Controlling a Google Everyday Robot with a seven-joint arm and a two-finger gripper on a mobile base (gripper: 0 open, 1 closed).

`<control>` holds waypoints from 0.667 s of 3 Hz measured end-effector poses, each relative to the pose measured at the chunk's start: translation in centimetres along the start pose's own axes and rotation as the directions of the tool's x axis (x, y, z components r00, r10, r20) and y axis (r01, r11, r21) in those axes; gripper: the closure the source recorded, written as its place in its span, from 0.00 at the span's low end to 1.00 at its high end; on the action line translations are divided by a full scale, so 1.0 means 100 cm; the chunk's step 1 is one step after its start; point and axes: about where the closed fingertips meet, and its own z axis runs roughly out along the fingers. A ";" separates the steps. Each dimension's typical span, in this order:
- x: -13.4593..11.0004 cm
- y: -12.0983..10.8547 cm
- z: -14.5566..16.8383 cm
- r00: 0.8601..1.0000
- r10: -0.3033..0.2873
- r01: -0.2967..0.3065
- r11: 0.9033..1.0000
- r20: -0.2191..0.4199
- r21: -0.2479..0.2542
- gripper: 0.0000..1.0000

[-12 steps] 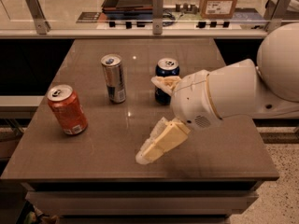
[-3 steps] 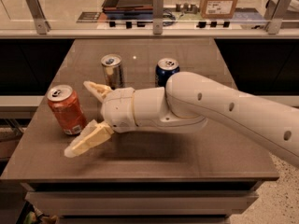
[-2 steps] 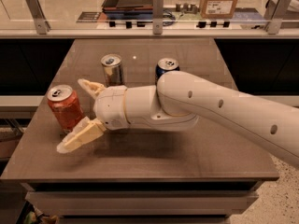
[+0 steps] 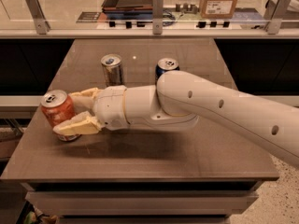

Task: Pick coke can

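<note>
The cream two-finger claw is positioned around the orange-red coke can at the brown desk's left edge. The can is bracketed by both fingers; whether it is actually gripped cannot be told.

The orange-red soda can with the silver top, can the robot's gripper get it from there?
Probably yes. The gripper already has one cream finger on each side of the orange-red soda can, and nothing sits between them. The slim silver can stands farther back, out of the way.
</note>
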 end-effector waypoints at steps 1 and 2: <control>-0.001 0.001 0.001 1.000 -0.003 0.003 1.000 0.000 -0.003 0.64; -0.004 0.003 0.003 1.000 -0.007 0.007 1.000 0.000 -0.007 0.95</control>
